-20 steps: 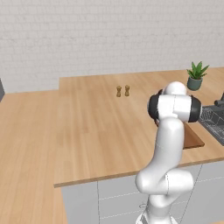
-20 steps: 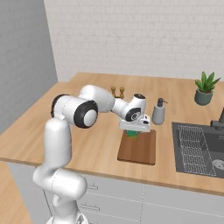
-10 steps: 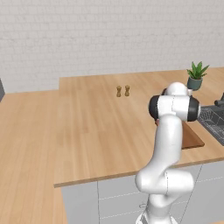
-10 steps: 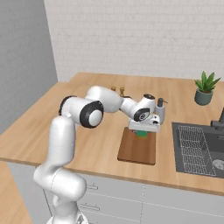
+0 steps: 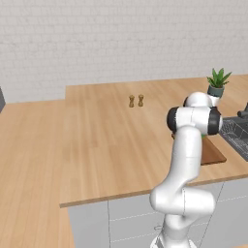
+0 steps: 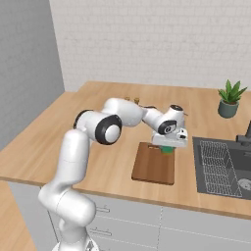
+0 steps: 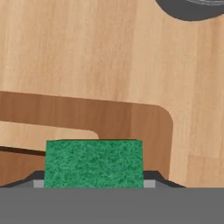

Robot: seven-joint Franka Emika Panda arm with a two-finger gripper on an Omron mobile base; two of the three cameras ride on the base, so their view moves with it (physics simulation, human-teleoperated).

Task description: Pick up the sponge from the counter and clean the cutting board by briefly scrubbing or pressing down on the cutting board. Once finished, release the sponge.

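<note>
The gripper [image 6: 168,148] is clamped on the sponge [image 7: 93,162], whose green face sits low at 6 o'clock in the hand view with the finger tips hidden at its sides; in the right base view a sliver of green shows under the hand at the far edge of the cutting board [image 6: 154,163]. The sponge looks light, soft and springy, so I judge it will squash under the jaws and under any press, and its rough scrub face should drag on wood rather than slide; a hold across its short sides, as here, seems right, firm enough that a sideways scrub does not peel it out. The board is stiff, flat and loose on the counter [image 6: 105,157], so a hard sideways rub may shove it; its handle cut-out [image 7: 48,131] shows pale worktop beyond the sponge toward 10 o'clock, a spot to avoid pressing. Around it: a dark round base [image 7: 192,8] at 1 o'clock in the hand view, too cropped to tell what it is, the sink [image 6: 223,166] at 3 o'clock of the board, a potted plant [image 6: 230,99] farther off at 1 o'clock, and two small shakers [image 5: 136,100] close together at 11 o'clock. Nothing lies on the board's open face
</note>
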